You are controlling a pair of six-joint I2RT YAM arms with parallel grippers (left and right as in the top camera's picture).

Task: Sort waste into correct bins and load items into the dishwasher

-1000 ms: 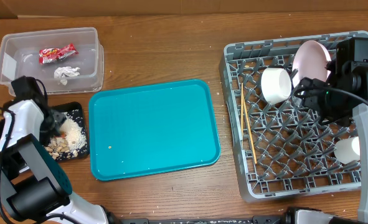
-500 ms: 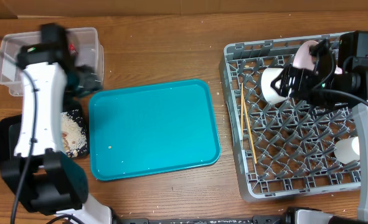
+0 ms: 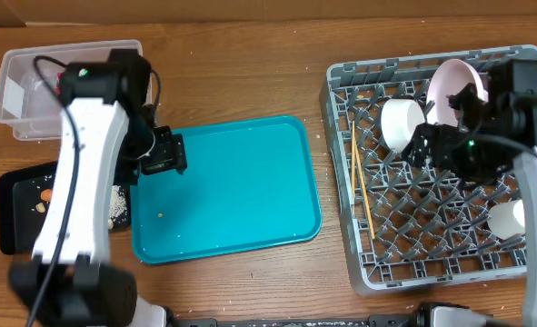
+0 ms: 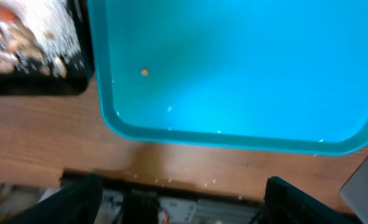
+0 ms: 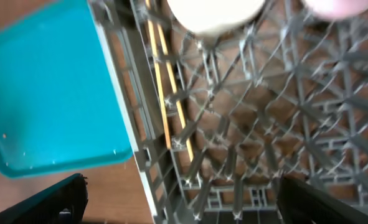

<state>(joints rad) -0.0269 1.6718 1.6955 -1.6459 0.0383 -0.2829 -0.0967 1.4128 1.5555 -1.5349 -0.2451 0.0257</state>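
Observation:
My left gripper [image 3: 164,154] is open and empty over the left edge of the teal tray [image 3: 241,182]. In the left wrist view its jaws [image 4: 184,205] are spread wide above the tray's front rim. The black tray [image 3: 18,213] holds pale scraps, rice [image 3: 118,207] and an orange carrot bit [image 3: 44,193]. My arm covers most of the clear tub [image 3: 23,86]. My right gripper [image 3: 434,145] is open and empty over the grey rack [image 3: 432,263]. The rack holds two white bowls [image 3: 402,123] [image 3: 507,218], the plate [image 3: 452,89] and the chopsticks [image 3: 360,177].
A small crumb [image 3: 161,215] lies on the teal tray; it also shows in the left wrist view [image 4: 144,72]. The right wrist view shows the rack's left wall [image 5: 131,118], the chopsticks [image 5: 165,93] and a bowl [image 5: 215,12]. Bare wood lies between tray and rack.
My left arm swung from the black tray up past the tub and now hangs over the teal tray's left edge. My right gripper shifted left, then slightly down, over the rack.

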